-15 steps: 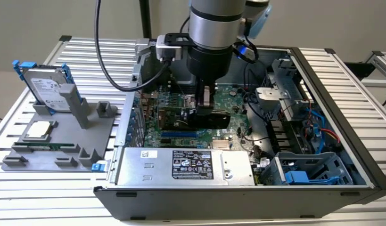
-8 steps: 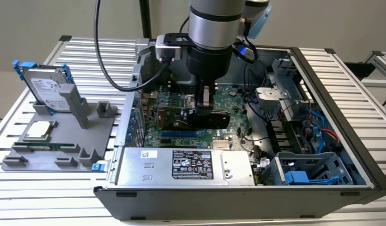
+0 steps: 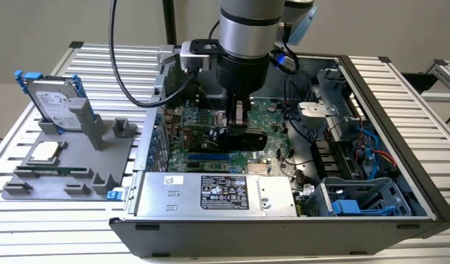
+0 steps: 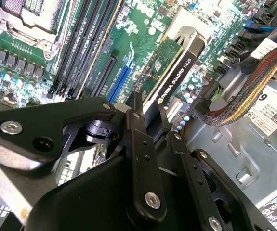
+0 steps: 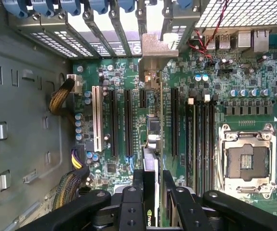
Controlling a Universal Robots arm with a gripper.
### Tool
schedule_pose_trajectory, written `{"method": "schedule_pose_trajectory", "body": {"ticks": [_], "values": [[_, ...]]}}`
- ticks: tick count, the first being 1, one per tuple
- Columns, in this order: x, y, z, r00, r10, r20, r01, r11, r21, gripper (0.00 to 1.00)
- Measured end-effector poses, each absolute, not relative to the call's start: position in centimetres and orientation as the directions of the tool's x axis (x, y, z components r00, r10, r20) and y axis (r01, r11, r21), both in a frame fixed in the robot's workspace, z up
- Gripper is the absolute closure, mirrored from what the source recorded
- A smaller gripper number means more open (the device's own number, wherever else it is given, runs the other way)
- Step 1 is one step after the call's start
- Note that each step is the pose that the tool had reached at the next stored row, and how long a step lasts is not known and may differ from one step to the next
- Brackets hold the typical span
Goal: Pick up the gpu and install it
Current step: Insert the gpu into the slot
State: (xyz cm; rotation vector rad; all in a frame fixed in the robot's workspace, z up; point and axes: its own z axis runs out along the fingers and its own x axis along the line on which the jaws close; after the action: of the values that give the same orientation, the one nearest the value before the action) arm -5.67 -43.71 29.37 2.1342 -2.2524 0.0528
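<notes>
gripper (image 4: 150, 126) clamps gpu (image 4: 174, 60) on edge — bracket (image 5: 152, 57) toward case rear

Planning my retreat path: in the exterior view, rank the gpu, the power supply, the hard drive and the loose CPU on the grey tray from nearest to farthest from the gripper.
1. gpu: clamped in the gripper, over the motherboard.
2. power supply: along the case's near edge.
3. and 4. hard drive and CPU: both on the grey tray, on the exterior view's left outside the case; too close to call.
</notes>
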Motion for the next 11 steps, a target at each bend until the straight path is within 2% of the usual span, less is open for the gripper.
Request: {"method": "schedule_pose_trajectory", "body": {"ticks": [11], "values": [[-6.21, -43.69, 29.16, -0.054, -0.997, 0.051, -0.999, 0.054, 0.002, 1.00]]}}
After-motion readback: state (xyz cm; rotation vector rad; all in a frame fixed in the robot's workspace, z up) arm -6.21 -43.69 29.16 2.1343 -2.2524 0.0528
